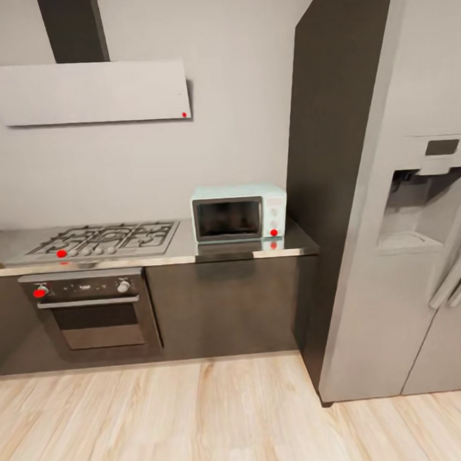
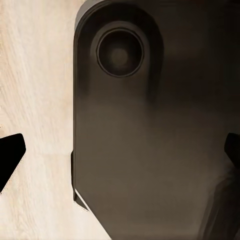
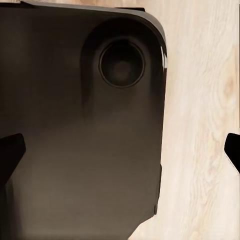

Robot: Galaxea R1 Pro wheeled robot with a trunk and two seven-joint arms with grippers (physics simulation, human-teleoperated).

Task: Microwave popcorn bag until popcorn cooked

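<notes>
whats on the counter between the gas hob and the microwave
Nothing: in the head view the countertop between the gas hob and the microwave is a bare grey strip.

left gripper (image 2: 120, 155) fingers spread apart, right gripper (image 3: 120, 152) likewise, both pointing down

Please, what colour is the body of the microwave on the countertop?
The microwave has a pale blue-white body with a dark glass door. The head view shows it best.

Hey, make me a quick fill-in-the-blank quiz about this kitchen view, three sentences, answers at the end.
1. The microwave stands on the countertop with its door ____.
2. Left of the microwave lies the gas ____.
3. Under the gas hob sits the built-in ____.

Answers: shut; hob; oven
</notes>
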